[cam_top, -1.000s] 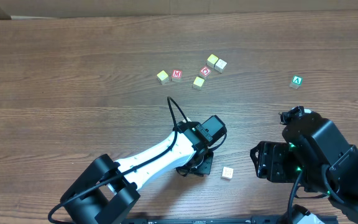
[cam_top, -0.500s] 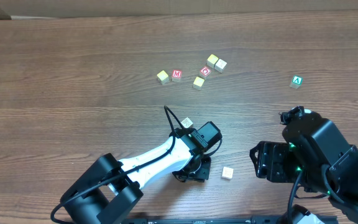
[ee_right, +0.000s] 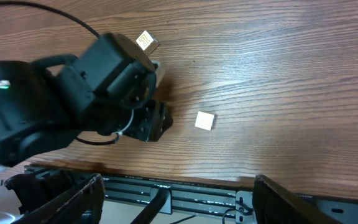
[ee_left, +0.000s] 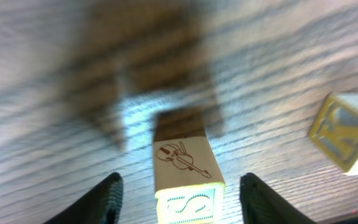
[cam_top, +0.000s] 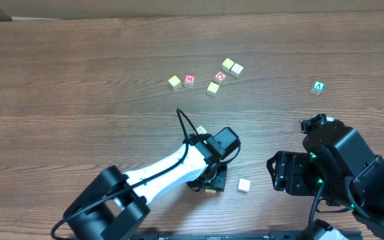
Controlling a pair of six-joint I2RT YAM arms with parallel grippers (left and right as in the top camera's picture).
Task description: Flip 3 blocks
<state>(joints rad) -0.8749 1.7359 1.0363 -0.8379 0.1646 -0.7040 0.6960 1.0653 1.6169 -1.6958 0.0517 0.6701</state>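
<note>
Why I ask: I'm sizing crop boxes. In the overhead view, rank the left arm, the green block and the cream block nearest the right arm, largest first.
1. Left arm, by far the largest.
2. Green block and cream block: about alike, too close to rank.

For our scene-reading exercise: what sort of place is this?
Probably a robotics test bench: a left arm and a right arm stand at a wood-grain table scattered with small alphabet blocks.

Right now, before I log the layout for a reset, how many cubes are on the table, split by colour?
Red-lettered cubes: 2
Green A cube: 1
Pale cream or yellow cubes: 7
Total: 10
</note>
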